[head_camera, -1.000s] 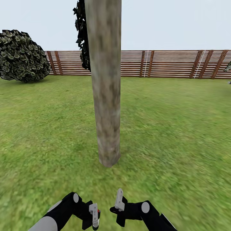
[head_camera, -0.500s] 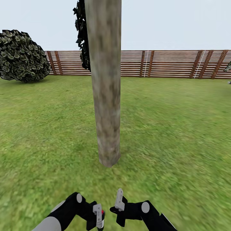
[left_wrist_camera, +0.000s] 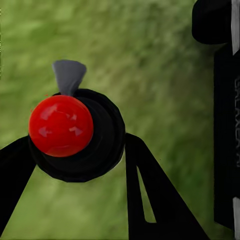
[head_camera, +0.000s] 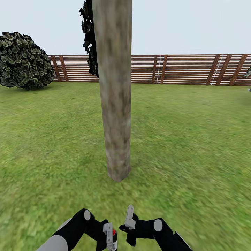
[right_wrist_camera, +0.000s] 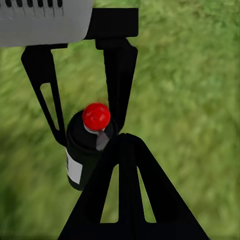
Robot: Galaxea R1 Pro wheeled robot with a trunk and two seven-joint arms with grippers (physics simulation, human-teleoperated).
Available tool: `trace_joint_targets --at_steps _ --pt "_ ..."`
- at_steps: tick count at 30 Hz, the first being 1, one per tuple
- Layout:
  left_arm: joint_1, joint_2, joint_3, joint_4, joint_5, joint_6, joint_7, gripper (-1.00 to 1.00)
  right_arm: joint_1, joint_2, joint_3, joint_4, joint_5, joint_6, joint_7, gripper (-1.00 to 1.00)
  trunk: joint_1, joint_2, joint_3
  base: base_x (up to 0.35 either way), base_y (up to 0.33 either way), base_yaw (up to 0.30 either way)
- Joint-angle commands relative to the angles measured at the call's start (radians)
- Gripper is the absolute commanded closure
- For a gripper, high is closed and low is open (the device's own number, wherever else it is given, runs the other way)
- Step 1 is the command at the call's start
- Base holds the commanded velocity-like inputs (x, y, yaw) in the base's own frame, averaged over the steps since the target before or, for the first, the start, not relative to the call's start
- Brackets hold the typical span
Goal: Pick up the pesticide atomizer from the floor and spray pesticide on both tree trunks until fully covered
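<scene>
The tree trunk (head_camera: 115, 97), a thick mottled grey-beige column, rises straight ahead from the grass, with dark ragged foliage (head_camera: 90, 38) behind its left side. The pesticide atomizer (head_camera: 114, 239) is a small dark bottle with a red cap, a grey nozzle and a white label. It stands between the fingers of my left gripper (head_camera: 111, 237), which is shut on it. The left wrist view looks down on the atomizer's red cap (left_wrist_camera: 61, 126). The right wrist view shows the atomizer (right_wrist_camera: 82, 155) in the left gripper (right_wrist_camera: 90, 132). My right gripper (head_camera: 129, 218) hangs shut and empty just beside it.
Green lawn (head_camera: 195, 146) spreads all round the trunk. A round dark bush (head_camera: 22, 61) stands far left. The brown slat fence (head_camera: 181, 69) closes the back. The right arm (left_wrist_camera: 225, 125) lies close alongside the left gripper.
My left gripper has carried the atomizer to the right and a little lower, closer to the right gripper. The right arm, the trunk and the view have stayed put.
</scene>
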Motion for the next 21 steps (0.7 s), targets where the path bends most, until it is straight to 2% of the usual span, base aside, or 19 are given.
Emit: trace_joint_targets --at_steps 1,13,17,21 --pt "0.0 -0.001 0.0 0.0 0.011 -0.001 -0.002 1.0 0.0 0.0 0.0 0.0 0.0 0.0 0.0 1.0 0.0 0.0 0.0 0.0 0.0 0.0" --pt "-0.002 -0.004 0.0 -0.002 0.068 -0.006 -0.007 1.0 0.0 0.0 0.0 0.0 0.0 0.0 -0.001 1.0 0.0 0.0 0.0 0.0 0.0 0.0" --pt "-0.002 -0.003 0.0 -0.002 0.076 -0.044 -0.01 1.0 0.0 0.0 0.0 0.0 0.0 0.0 -0.001 1.0 0.0 0.0 0.0 0.0 0.0 0.0" --pt "-0.002 -0.002 0.0 -0.001 0.077 -0.054 -0.023 1.0 0.0 0.0 0.0 0.0 0.0 0.0 -0.001 1.0 0.0 0.0 0.0 0.0 0.0 0.0"
